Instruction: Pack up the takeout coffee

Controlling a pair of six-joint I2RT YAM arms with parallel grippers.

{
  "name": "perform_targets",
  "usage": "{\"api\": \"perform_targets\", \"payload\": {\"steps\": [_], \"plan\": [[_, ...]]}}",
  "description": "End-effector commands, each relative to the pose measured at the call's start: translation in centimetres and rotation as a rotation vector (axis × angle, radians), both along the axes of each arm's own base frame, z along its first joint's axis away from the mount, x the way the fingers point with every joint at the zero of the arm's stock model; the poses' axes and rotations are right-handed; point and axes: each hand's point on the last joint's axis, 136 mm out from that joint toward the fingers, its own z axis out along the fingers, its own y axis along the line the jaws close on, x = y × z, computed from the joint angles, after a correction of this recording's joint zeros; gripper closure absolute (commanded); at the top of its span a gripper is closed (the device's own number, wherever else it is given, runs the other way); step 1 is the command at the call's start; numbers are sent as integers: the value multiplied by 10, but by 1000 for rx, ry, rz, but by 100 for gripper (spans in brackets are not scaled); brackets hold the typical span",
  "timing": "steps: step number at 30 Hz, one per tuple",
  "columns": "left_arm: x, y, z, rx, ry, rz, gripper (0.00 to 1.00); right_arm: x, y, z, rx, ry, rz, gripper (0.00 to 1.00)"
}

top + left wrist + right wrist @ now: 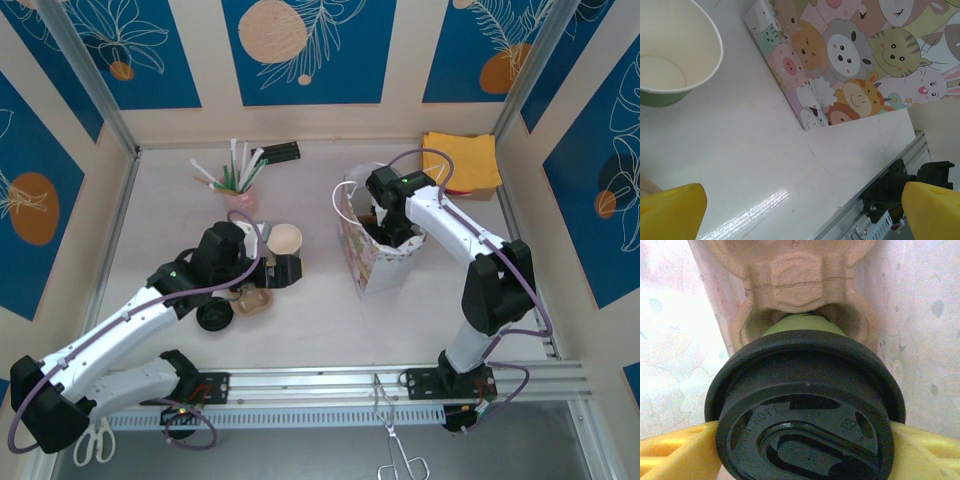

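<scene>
Left wrist view, nearest me: my left gripper (801,214) holds its yellow fingers wide apart over the white table (740,150), with an empty cream paper cup (670,45) just beyond. Farther in, inside the cartoon-animal paper bag (855,60), my right gripper (802,450) clamps the black plastic lid (805,405) of a green paper cup (802,326), whose body sits at a socket of the moulded pulp carrier (797,275). I judge a straight, upright descent is best, letting go only once the cup seats.

The top view looks down from high behind the near edge over the whole counter (300,330). The left wrist view, low and slanted, shares the paper bag (855,65) with it. The right wrist view presses close on a lidded cup (805,410)
</scene>
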Motion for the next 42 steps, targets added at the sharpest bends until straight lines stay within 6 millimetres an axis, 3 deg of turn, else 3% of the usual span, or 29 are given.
{"api": "perform_targets", "payload": {"steps": [1,42], "plan": [[-2,-5,9,-14,-21,-18,0,-14,-9,-7,-40,57,-14,20],[-2,-5,8,-13,-19,-15,0,-17,-10,-6,-37,56,-18,16]]}}
